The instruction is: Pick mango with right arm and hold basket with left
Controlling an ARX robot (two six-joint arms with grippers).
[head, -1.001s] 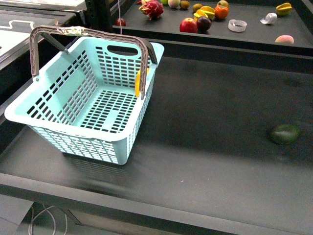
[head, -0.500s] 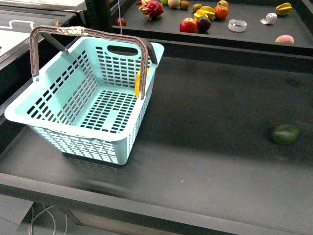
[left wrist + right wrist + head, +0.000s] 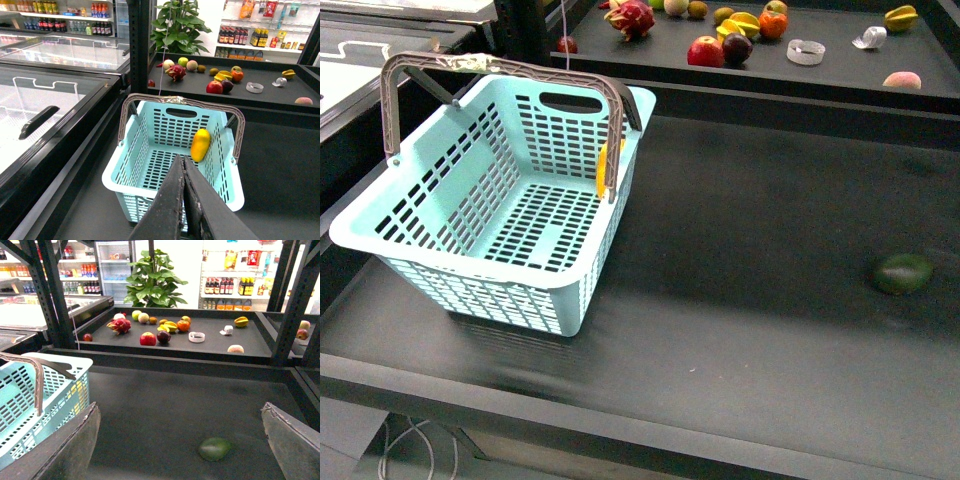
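Observation:
The turquoise basket (image 3: 500, 200) stands at the left of the dark table with its grey-brown handles (image 3: 500, 68) up. The yellow mango (image 3: 200, 144) leans inside it against the wall nearer the table's middle; in the front view only a yellow sliver (image 3: 603, 167) shows behind a handle. The basket also shows in the left wrist view (image 3: 150, 145) and the right wrist view (image 3: 30, 390). My left gripper (image 3: 182, 162) is shut and empty, above the basket's near rim. My right gripper (image 3: 180, 440) is open and empty, over the table's right part. Neither arm shows in the front view.
A dark green oval fruit (image 3: 903, 273) lies on the table at the right, also in the right wrist view (image 3: 214, 448) between the jaws. A raised back shelf (image 3: 840, 70) holds several fruits. Glass freezer lids (image 3: 50, 95) lie left of the table.

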